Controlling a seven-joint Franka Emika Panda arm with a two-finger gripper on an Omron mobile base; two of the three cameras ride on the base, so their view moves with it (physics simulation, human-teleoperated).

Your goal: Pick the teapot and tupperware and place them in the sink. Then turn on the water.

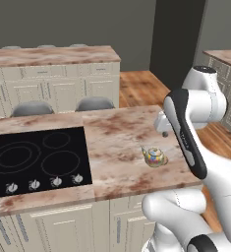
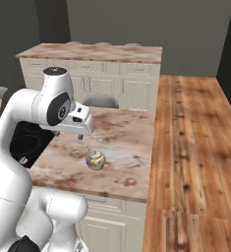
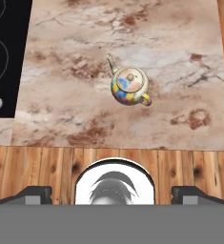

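- Marbled brown-and-cream stone tops the desk (image 1: 122,142), and the teapot (image 1: 155,157) stands on it upright, alone, near the front edge
- From the right base view the teapot (image 2: 95,160) sits just below and in front of the arm's white hand, not touched by it
- Seen from the hand, the teapot (image 3: 129,86) lies straight ahead of the claw (image 3: 111,193), spout toward the upper left and handle toward the lower right
- Both dark tips of the claw stand far apart at the bottom of the hand view, wide open with nothing between them
- Black glass cooktop (image 1: 33,160) with a row of small knobs along its near edge is set into the desk, well apart from the teapot on the left
- Wooden plank floor (image 2: 195,147) runs past the desk's right end
- Pale cabinets (image 1: 53,83) under a second marbled top stand behind
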